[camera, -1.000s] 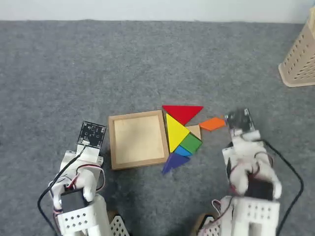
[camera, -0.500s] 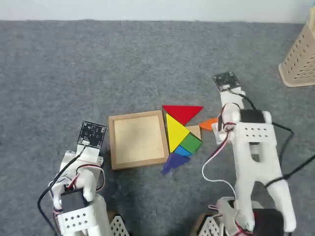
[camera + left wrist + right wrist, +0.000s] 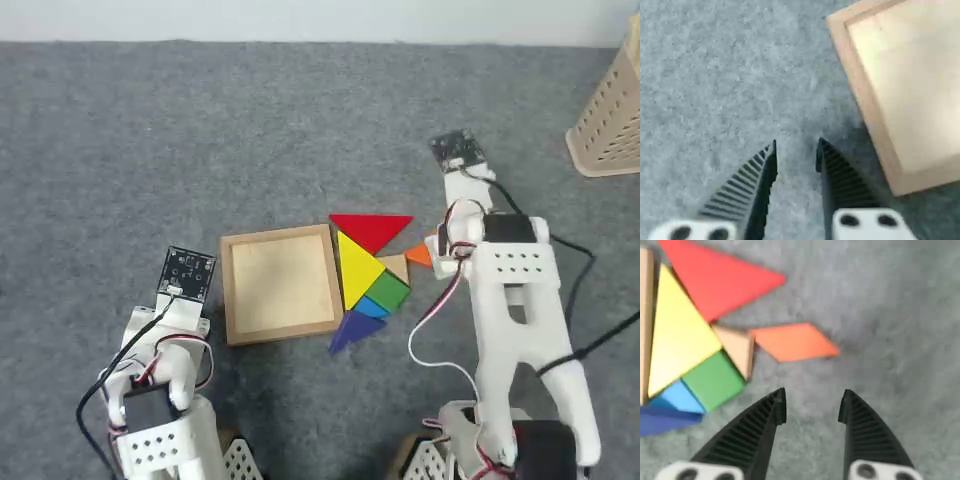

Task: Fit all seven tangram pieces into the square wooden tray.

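high view: square wooden tray (image 3: 227,290) lies flat at centre-left, floor bare, no piece fitted yet. all seven pieces cluster just right of it, probably because that side is within reach of the right arm (image 3: 510,290).

red triangle (image 3: 370,228): long edge on the far side, running left-right, apex pointing near. yellow triangle (image 3: 357,268): long edge against the tray's right rim, apex pointing right. purple triangle (image 3: 352,328): at the near end, tip pointing near-left. green square (image 3: 389,291) touches yellow. small blue triangle (image 3: 370,307) sits between green and purple. tan triangle (image 3: 396,266) sits at yellow's apex. orange parallelogram (image 3: 792,341) is the outlier, just right of tan, long axis roughly left-right.

right gripper (image 3: 813,395) hangs over the carpet (image 3: 150,130) on the near side of the orange piece, fingers apart, nothing between them. likely lined up for it. the fingers would close along its long axis, so a wrist turn may be wanted.

left gripper (image 3: 796,145) sits low, just left of the tray's left rim, fingers a little apart, empty. probably parked clear.
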Robot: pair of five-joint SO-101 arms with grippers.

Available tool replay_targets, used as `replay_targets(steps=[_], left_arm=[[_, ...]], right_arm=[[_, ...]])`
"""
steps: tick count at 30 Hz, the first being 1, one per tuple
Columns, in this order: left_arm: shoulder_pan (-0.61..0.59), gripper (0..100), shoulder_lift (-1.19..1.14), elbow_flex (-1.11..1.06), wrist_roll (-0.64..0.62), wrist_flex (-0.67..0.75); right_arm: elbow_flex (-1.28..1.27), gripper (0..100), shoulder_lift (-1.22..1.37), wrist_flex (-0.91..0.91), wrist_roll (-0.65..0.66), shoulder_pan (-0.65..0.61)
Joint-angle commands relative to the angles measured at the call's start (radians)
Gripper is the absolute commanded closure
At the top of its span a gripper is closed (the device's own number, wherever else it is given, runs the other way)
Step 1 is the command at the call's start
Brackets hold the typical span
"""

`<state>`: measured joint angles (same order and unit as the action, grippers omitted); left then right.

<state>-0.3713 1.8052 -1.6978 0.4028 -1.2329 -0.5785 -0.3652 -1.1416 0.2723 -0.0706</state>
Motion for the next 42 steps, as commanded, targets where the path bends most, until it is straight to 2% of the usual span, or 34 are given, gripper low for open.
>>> replay_targets(steps=[1,8,17,23,31,36,42], left_arm=[[-0.002,88,0.023,0.013,-0.008,-0.003],[-0.002,88,0.023,0.013,-0.008,-0.003],[-0.002,88,0.023,0.013,-0.008,-0.003],[-0.002,88,0.023,0.013,-0.008,-0.003],[-0.002,88,0.023,0.013,-0.008,-0.003],[-0.002,88,0.023,0.013,-0.008,-0.003],[-0.002,88,0.023,0.013,-0.008,-0.003]], right_arm=[[0.169,81.8,0.102,-0.018,-0.009,-0.025],[0.377,81.6,0.400,-0.045,0.137,-0.111],[0.552,81.6,0.526,-0.031,0.147,-0.259],[0.624,69.4,0.641,0.005,0.146,-0.329],[0.698,68.5,0.797,0.035,0.212,-0.331],[0.698,68.6,0.849,0.067,0.210,-0.302],[0.726,72.3,0.898,0.068,0.118,-0.223]])
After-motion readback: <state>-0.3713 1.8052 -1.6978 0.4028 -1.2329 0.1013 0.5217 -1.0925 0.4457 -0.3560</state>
